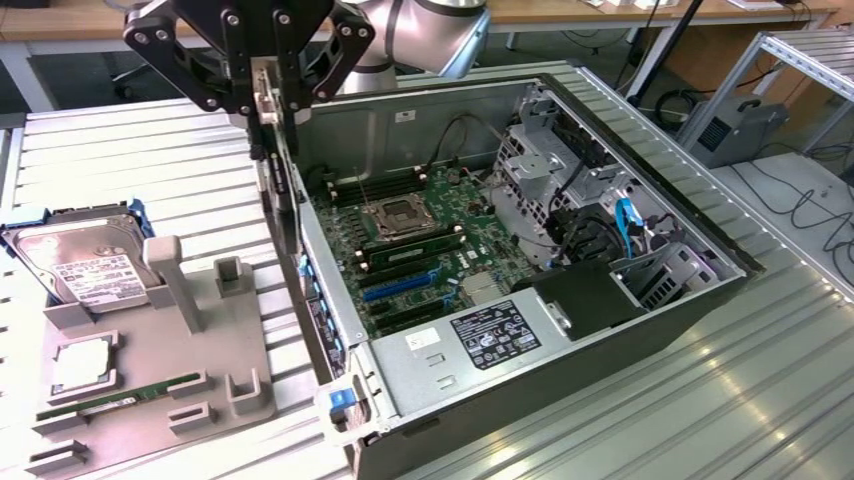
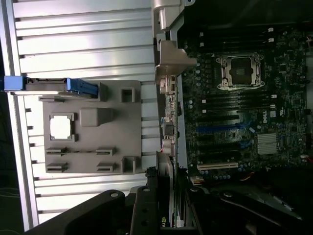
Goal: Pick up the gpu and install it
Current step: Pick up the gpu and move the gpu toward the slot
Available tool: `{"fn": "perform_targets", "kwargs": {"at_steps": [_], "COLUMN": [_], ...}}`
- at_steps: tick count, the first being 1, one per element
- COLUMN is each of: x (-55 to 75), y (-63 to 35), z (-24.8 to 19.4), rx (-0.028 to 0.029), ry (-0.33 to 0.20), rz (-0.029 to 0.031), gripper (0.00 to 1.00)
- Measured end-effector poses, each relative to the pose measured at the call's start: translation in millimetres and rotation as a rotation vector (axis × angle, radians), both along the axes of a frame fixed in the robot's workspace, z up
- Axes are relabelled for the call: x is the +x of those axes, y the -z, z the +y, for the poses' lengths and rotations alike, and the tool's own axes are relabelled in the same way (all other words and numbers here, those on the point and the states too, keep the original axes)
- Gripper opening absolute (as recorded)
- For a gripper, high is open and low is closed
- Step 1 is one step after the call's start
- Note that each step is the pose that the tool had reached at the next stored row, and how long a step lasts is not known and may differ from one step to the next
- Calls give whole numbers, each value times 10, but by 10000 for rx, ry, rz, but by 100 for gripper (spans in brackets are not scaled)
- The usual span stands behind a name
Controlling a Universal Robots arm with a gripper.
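Note:
The gpu (image 1: 276,185) hangs on edge, a thin dark card with a silver bracket at its upper end. My gripper (image 1: 267,85) is shut on it from above. The card hovers over the rear wall of the open computer case (image 1: 641,150), just outside the motherboard (image 1: 414,240). In the wrist view the gpu (image 2: 168,132) runs edge-on out from my gripper (image 2: 166,200), along the case wall. The blue expansion slot (image 2: 222,128) lies to its side on the board.
A grey fixture tray (image 1: 200,350) at the exterior view's left carries a hard drive (image 1: 80,265), a CPU (image 1: 83,365) and a green RAM stick (image 1: 120,398). Inside the case are a power supply (image 1: 487,335) and a drive cage (image 1: 534,165). Ribbed metal table (image 1: 694,400) surrounds everything.

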State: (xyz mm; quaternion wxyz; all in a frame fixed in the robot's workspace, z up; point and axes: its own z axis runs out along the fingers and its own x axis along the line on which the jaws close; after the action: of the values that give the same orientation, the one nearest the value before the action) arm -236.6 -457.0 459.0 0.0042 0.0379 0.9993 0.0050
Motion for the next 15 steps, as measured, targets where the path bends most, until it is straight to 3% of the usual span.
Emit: {"fn": "perform_targets", "kwargs": {"at_steps": [15], "x": [140], "y": [18], "z": [0], "rx": [-45], "ry": [-1], "rz": [0], "gripper": [26]}}
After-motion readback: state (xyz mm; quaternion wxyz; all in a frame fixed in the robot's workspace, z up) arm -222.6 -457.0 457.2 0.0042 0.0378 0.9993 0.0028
